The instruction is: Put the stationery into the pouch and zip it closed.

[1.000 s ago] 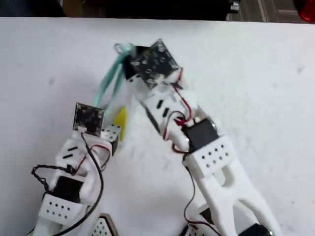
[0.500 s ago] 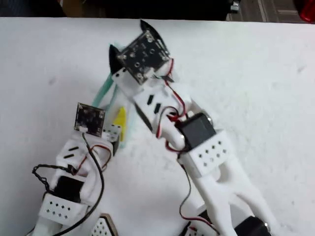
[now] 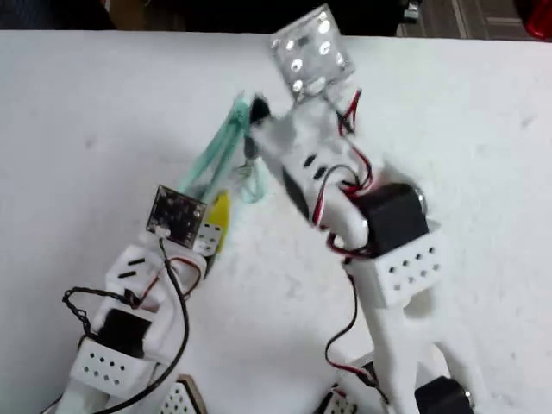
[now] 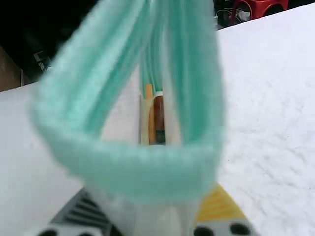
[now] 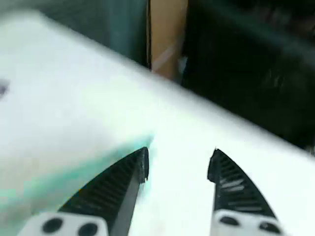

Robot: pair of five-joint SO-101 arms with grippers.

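Note:
A mint-green pouch (image 3: 216, 151) lies stretched on the white table (image 3: 95, 103), running from the left arm toward the right arm. My left gripper (image 3: 214, 217) is shut on the pouch's near end, its yellow finger showing beside the fabric. In the left wrist view the pouch (image 4: 123, 167) gapes open just beyond the left gripper (image 4: 157, 209), with pens (image 4: 153, 115) lying inside. My right gripper (image 3: 254, 129) sits at the pouch's far end. In the right wrist view the right gripper (image 5: 178, 164) is open with nothing between its black fingers, and the blurred pouch (image 5: 74, 177) lies beside one fingertip.
The table's far edge (image 3: 155, 33) runs behind the arms, with dark floor past it. A red object (image 3: 539, 17) sits off the table at the back right. Bare table spreads to the left and right of both arms.
The right arm has swung up and to the right, its camera board now near the far edge. The pouch's far end shifted right with it. The left arm edged slightly right.

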